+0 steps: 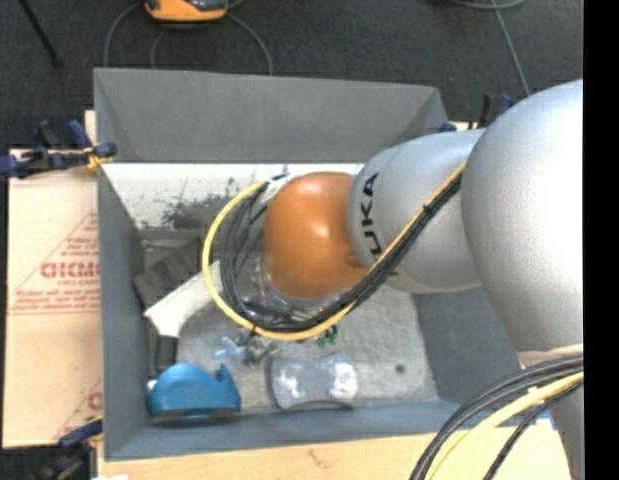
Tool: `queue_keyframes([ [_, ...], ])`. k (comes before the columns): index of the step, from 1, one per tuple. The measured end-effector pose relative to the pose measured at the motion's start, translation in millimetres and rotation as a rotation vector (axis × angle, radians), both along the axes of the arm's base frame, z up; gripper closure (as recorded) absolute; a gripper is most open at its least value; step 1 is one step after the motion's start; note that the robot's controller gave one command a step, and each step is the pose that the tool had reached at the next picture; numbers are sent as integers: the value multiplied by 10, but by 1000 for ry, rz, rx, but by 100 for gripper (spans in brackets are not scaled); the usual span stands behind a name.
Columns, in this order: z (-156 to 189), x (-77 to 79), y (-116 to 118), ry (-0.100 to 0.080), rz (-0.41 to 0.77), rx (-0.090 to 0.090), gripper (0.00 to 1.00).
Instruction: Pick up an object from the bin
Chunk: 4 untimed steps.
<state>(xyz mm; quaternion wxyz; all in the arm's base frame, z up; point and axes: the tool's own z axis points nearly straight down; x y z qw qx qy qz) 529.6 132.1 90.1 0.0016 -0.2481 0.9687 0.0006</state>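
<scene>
Along the left wall of the bin (pixel 117 298) lie some dark grey blocks (pixel 161 264), stacked loosely, and just beside them a white sheet (pixel 179 304) lies tilted, w/ one corner toward the bin's middle. Below the sheet, against the same wall, there is one more dark piece (pixel 165 349); what it is I cannot tell. In the bin's corner at lower left of the view sits a bright blue object (pixel 193 390) w/ rounded top, touching the front wall.

Next to the right, approx. in the middle of the bin floor, the gripper (pixel 252 346) is down low, near the floor. It is mostly hidden under the orange cover (pixel 307 232) & the yellow and black cables (pixel 221 268) that loop round it, so if it is open or closed, or has hold of anything, I cannot tell. The things nearest to it: the blue object, to its lower left, and a clear crumpled packet (pixel 311 380), to its lower right by the front wall. Both lie near but apart from the gripper. A small green bit (pixel 329 336) shows just under the cover's edge.

The silver arm (pixel 459 218) comes in over the bin's right edge.
</scene>
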Motion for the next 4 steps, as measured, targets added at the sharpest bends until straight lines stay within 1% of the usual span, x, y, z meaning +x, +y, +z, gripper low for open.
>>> queue_keyframes([
  [1, 72, -9, -4, 4, -1, -2, 100],
  [2, 295, -25, -12, 11, -2, -4, 100],
  [4, 751, 2, -10, 0, -2, -2, 100],
])
